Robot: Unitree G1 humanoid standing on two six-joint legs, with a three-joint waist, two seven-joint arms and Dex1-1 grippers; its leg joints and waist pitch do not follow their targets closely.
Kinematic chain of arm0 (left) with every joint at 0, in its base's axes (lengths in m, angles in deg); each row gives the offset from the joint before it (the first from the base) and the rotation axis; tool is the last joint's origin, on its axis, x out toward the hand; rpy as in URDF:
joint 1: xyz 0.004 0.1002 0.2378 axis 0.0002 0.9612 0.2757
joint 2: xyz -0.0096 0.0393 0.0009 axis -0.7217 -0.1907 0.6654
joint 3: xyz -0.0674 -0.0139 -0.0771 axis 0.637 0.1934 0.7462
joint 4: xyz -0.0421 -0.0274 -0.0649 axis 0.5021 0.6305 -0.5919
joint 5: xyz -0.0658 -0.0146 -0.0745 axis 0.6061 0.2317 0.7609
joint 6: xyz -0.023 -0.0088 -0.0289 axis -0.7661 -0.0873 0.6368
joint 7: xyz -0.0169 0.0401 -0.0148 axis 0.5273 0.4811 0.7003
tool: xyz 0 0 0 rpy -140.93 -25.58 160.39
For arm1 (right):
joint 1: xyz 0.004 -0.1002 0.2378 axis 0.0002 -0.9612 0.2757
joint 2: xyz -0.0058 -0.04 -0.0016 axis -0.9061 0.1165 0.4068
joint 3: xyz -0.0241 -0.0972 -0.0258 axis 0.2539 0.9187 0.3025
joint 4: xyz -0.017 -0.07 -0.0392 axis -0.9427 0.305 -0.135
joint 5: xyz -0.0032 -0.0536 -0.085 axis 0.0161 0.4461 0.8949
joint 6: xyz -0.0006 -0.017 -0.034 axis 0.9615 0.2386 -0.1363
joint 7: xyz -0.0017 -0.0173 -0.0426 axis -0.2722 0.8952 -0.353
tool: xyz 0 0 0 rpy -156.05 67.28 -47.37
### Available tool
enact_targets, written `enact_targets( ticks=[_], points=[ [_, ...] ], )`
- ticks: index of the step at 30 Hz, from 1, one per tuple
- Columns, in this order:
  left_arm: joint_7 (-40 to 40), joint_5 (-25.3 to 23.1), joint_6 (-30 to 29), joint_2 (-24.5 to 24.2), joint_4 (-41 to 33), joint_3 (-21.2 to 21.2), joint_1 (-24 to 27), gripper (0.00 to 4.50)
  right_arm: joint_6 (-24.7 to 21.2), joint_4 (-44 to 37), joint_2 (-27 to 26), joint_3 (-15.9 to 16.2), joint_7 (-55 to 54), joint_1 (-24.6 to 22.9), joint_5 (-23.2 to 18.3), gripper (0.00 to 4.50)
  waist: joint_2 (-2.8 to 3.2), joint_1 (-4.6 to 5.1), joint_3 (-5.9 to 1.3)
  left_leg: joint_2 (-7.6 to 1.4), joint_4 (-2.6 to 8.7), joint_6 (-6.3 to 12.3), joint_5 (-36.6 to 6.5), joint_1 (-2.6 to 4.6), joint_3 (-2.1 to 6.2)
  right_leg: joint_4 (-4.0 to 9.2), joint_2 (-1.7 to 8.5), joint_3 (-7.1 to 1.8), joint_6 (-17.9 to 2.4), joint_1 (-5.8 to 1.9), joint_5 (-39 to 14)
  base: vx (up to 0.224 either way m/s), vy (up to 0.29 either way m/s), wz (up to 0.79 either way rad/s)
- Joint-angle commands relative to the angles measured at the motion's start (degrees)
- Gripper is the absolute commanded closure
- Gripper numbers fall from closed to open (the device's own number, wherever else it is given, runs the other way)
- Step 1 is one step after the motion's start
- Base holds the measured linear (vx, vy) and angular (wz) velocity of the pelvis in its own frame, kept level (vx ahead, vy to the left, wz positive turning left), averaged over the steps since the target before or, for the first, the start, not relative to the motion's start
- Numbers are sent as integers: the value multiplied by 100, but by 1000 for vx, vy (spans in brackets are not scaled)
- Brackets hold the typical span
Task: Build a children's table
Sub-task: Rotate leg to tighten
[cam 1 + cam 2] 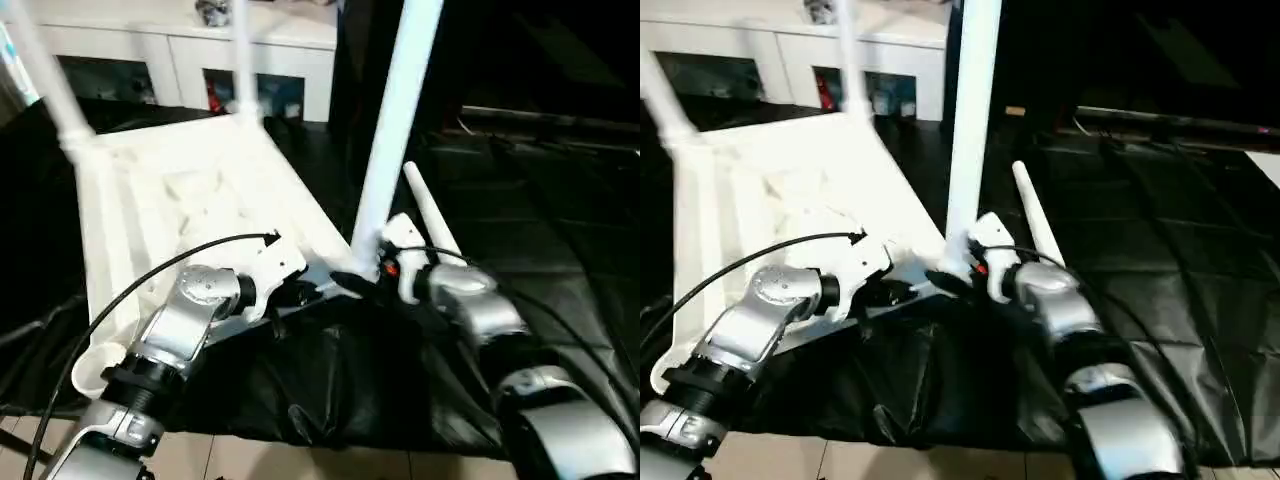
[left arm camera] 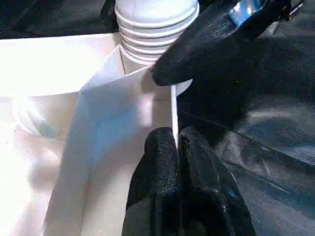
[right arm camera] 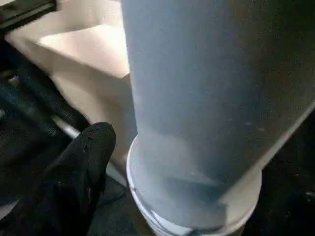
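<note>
Centre frame, the white plastic rectangular tabletop [image 1: 190, 200] lies underside-up on the black-draped work table [image 1: 560, 250]. The left gripper [image 2: 174, 147] has its black fingers clenched on the tabletop's thin edge wall. The right gripper [image 1: 350, 275] grasps the long white tapered tube leg [image 1: 395, 120] at its threaded base. My guess: third leg seating, twist it home next. A fourth leg [image 1: 432, 218] lies just right.

1. Tabletop [image 1: 180, 200]: white plastic, smooth, faintly glossy; underside ribbed.
2. Near leg [image 1: 395, 130]: smooth white plastic tube, ridged rings seen at its base.
3. Work table cover [image 1: 1160, 250]: black cloth, creased, slight sheen.
4. Forearms [image 1: 180, 325]: brushed silver metal.
5. Left gripper fingers [image 2: 162, 172]: matt black, finely textured.
</note>
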State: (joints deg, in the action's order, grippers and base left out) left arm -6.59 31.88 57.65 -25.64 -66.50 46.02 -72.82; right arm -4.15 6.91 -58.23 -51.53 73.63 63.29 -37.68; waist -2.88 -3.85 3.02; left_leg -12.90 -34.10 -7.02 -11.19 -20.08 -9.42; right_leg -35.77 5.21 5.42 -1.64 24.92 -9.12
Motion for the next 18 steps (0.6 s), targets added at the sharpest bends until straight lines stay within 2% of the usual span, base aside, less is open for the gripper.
enact_targets(
  ticks=[1, 4, 6, 7, 8, 10, 16, 18],
  points=[
    [333, 328, 350, 155, -302, -235, -56, 450, -43, -353, -54, 398, 764, -99, -115, 53, 43, -1, -402, -5, 370, 408, -971, -40, -80, 426, 235, -281, -1134, -433, -1311, 0, 0, 0],
    [595, 363, 434, 40, -307, -286, -38, 450, -169, -800, 145, 583, 1383, -306, -258, 77, 39, -45, -400, -13, 368, 494, -919, -34, -84, 418, 223, -281, -1173, -437, -1148, 0, 0, 0],
    [690, 375, 463, -10, -297, -304, -34, 450, -203, -965, 207, 647, 1560, -383, -292, 87, 34, -88, -394, -15, 373, 459, -937, -31, -86, 429, 230, -278, -1150, -432, -1277, 0, 0, 0],
    [727, 361, 487, -42, -290, -320, -33, 450, -217, -1047, 236, 681, 1641, -423, -300, 106, 32, -100, -386, -14, 378, 425, -977, -26, -89, 444, 231, -282, -1115, -424, -1382, 0, 0, 0],
    [764, 339, 524, -60, -266, -326, -35, 450, -219, -1107, 257, 708, 1717, -458, -293, 115, 53, -105, -391, -15, 383, 393, -1006, -28, -82, 444, 238, -282, -1092, -429, -1451, 0, 0, 0],
    [858, 333, 554, -96, -234, -331, -33, 450, -260, -1271, 304, 779, 1891, -554, -268, 123, 51, -108, -388, -13, 384, 355, -1046, -18, -82, 462, 231, -279, -1046, -422, -1516, 0, 0, 0],
    [953, 334, 573, -141, -218, -344, 1, 450, -379, -1471, 328, 875, 1969, -694, -259, 168, 38, -106, -393, -13, 389, 321, -1031, -29, -76, 454, 234, -277, -1026, -425, -1517, 0, 0, 0],
    [740, 307, 536, -49, -180, -286, -12, 450, -395, -1317, 217, 787, 1611, -663, -177, 171, 17, -105, -395, -12, 384, 323, -1014, -31, -80, 453, 235, -280, -1020, -426, -1520, 0, 0, 0]
  ],
)
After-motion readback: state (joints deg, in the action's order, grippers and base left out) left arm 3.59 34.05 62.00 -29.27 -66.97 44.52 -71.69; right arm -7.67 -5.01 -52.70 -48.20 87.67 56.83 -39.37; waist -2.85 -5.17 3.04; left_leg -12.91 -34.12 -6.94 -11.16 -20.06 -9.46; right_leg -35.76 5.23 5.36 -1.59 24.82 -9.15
